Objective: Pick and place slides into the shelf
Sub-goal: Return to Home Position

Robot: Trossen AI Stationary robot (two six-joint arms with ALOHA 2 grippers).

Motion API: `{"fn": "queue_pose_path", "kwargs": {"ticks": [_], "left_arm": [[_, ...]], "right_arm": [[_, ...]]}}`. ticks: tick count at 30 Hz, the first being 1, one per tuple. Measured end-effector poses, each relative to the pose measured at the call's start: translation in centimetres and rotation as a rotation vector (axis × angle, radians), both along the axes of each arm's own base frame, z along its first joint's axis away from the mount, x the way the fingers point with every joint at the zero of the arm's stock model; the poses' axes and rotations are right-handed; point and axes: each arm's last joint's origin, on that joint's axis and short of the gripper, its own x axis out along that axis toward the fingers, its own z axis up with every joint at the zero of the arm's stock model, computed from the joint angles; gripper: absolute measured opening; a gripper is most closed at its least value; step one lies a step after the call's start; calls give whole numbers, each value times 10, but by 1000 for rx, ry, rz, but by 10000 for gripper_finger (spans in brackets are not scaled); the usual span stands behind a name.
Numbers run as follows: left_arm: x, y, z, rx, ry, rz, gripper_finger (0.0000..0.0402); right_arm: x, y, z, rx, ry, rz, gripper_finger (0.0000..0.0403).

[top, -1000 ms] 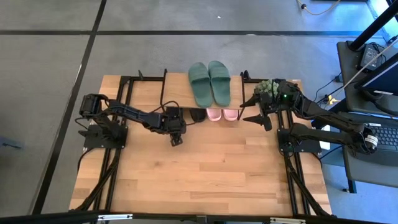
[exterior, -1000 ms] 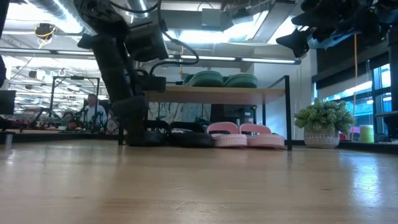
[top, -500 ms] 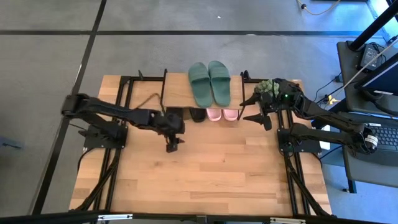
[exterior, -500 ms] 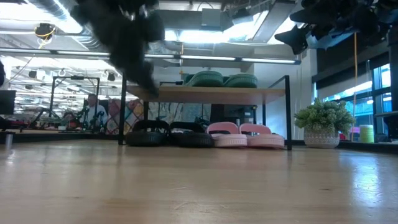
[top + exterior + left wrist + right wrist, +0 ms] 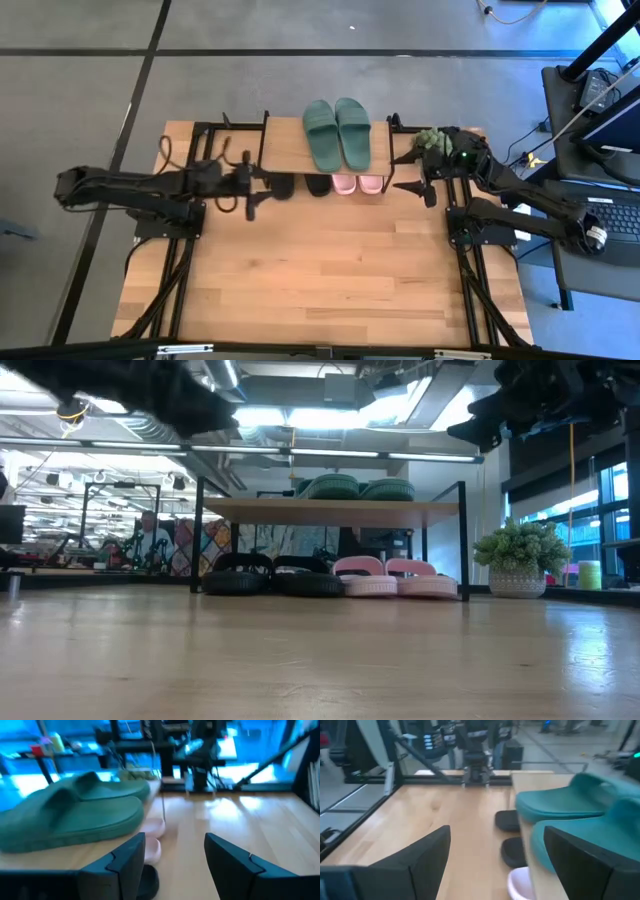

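As judged from stowed slides (image 5: pixel 355 487), step: homing | green pair (image 5: pixel 337 132) atop shelf (image 5: pixel 285 148), upper centre of high view; black pair (image 5: pixel 275 580), pink pair (image 5: pixel 395 582) beneath | left gripper (image 5: pixel 175 840) centre-left, jaws apart, empty | right gripper (image 5: pixel 497 830) centre-right, same | next: fold arms back, clear of shelf legs.
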Motion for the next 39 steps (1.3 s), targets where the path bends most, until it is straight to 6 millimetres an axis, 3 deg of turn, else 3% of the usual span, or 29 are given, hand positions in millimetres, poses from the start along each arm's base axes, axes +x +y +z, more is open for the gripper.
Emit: {"fn": "queue_pose_path", "kwargs": {"ticks": [5,16,28,39], "left_arm": [[-33,2,-22,-19,-128,38,198],[-74,-2,-32,-21,-216,54,198],[-87,-4,-33,-18,-225,53,198],[-95,-5,-35,-46,-225,59,198]], "right_arm": [[-16,0,3,-22,-49,-67,320],[-39,14,10,-38,-90,-103,320],[-55,27,-32,-27,-227,-107,320],[-66,37,-51,-12,-307,-100,320]]}}
